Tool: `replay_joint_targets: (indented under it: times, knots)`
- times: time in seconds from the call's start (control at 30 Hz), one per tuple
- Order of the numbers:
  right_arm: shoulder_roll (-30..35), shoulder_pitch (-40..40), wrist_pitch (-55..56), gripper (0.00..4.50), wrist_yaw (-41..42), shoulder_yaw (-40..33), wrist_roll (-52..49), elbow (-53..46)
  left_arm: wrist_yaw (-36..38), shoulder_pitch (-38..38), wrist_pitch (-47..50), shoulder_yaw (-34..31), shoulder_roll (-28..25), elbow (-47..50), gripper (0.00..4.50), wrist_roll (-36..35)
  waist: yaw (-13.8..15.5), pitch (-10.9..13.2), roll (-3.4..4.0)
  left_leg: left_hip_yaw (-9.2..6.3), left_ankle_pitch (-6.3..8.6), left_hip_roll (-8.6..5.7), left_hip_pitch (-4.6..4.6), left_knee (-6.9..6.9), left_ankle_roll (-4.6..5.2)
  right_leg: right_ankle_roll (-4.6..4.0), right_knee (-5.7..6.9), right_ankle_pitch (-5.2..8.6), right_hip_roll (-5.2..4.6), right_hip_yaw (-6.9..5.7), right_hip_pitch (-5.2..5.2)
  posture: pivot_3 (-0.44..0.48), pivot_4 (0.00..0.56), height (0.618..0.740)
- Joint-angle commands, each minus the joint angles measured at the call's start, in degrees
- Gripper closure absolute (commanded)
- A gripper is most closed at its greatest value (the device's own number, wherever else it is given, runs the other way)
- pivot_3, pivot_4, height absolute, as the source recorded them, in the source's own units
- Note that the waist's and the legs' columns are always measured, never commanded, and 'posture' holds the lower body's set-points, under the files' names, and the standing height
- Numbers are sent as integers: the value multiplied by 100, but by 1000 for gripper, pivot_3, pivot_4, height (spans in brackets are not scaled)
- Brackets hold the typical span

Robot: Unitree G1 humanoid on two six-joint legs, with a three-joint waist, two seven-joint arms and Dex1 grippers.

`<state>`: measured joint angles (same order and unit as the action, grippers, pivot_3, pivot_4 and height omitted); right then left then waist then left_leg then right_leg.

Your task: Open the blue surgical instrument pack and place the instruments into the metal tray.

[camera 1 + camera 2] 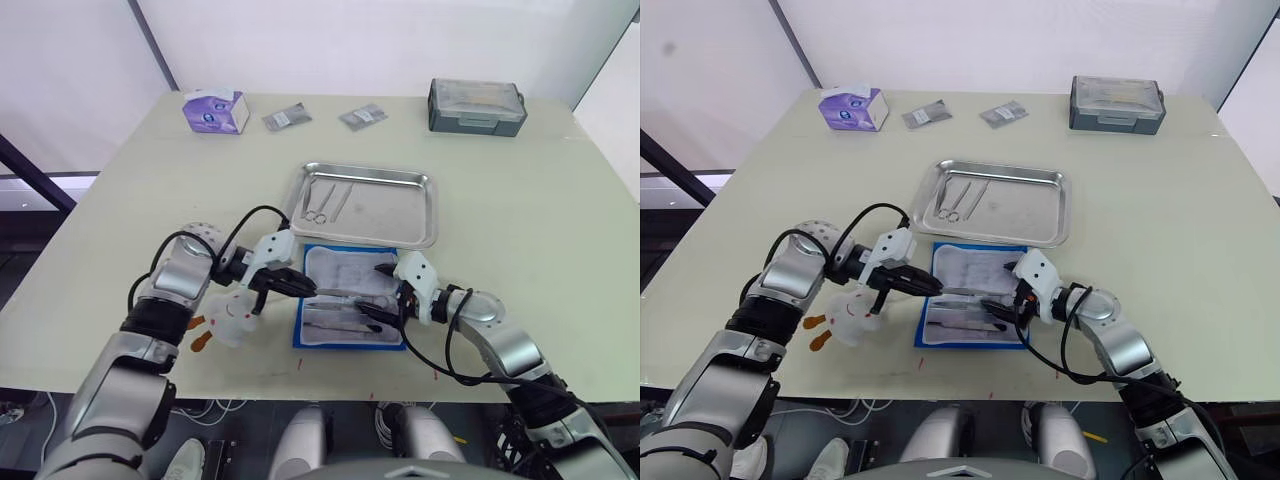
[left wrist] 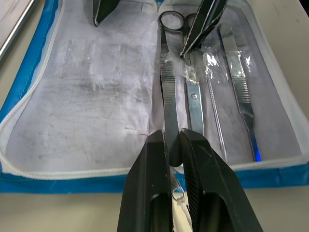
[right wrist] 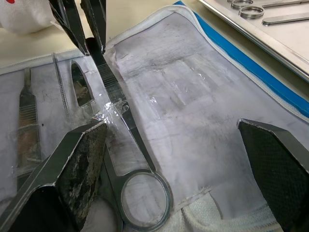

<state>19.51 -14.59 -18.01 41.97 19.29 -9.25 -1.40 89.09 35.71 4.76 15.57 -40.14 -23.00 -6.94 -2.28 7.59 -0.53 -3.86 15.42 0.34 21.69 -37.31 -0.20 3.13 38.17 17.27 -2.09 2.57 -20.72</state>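
Ridged instrument clamped in left tool [image 2: 175, 145], over open pack [image 2: 91, 92]

You have on the tabletop [image 1: 120, 250]: one metal tray [image 1: 425, 215], holding three instruments [image 1: 326, 199]; one blue surgical instrument pack [image 1: 345, 300], opened flat, with four instruments [image 2: 195, 104] in its pockets; one tissue box [image 1: 214, 110]; two small grey packets [image 1: 287, 118]; one grey lidded box [image 1: 477, 106].
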Motion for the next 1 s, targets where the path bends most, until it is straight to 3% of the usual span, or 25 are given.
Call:
replay_joint_targets:
  times: [0.03, 1.0]
  knots:
    - [207, 300, -442, 0, -114, 122, 347, 718, 276, 40, 39, -104, -165, 273, 4472, -163, 0, 0, 0, 0, 0, 0, 0, 0, 0, 0, 0, 0, 0, 0, 0, 0, 150, 738]
    - [187, 320, -444, 0, -123, 135, 346, 722, 341, -148, 405, -86, -1110, 812, 4472, -664, -3, 6, 2, 0, 0, 2, 0, 0, 0, 0, 0, 0, 0, 0, 0, 0, 150, 738]
